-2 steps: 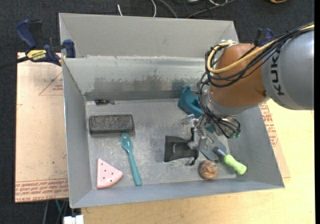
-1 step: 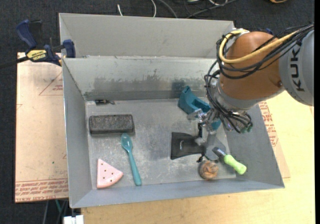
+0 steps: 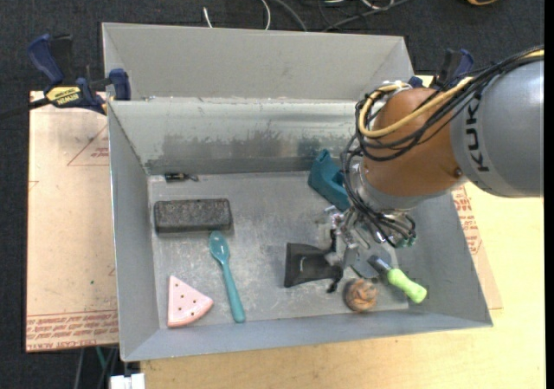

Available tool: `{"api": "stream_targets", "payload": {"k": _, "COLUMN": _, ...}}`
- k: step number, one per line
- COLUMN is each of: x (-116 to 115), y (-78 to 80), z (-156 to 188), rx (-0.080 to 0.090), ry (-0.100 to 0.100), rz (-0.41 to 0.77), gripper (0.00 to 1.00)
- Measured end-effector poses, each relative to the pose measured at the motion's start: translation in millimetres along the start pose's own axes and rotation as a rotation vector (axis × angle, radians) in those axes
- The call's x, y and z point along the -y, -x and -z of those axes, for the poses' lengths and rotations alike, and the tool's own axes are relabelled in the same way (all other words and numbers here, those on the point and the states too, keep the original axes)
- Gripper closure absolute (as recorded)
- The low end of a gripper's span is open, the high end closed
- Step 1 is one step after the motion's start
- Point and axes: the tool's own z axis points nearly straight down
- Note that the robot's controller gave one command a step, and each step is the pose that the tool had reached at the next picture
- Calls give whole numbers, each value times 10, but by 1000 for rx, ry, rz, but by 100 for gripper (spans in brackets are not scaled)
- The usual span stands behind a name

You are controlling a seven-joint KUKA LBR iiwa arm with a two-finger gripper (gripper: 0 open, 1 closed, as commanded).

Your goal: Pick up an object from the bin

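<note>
Lying nearest in the bin (image 3: 132, 231): a pink wedge (image 3: 188, 302), a brown ball (image 3: 361, 294) and a green-handled tool (image 3: 405, 283). Just behind the ball the gripper (image 3: 340, 262) hangs low at a black scoop (image 3: 303, 262), mid-bin, at its right edge — open or clenched, I cannot tell. Farther back — a grey block (image 3: 192, 215).

The gripper (image 3: 344, 249) hangs low in the right half of the bin (image 3: 132, 231), just beside a black wedge-shaped piece (image 3: 305, 264). A brown ball (image 3: 361, 294) and a green-handled tool (image 3: 407, 285) lie close by, toward the near wall, and a teal block (image 3: 327, 178) lies behind. Well apart on the left lie 3 things: a dark grey brick (image 3: 192, 215), a teal spoon (image 3: 227, 279) and a pink wedge (image 3: 187, 301).
</note>
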Motion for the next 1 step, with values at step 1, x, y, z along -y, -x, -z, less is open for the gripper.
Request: {"api": "stream_targets", "payload": {"k": 1, "x": 26, "y": -14, "z": 299, "rx": -8, "ry": 3, "rz": -26, "gripper": 100}}
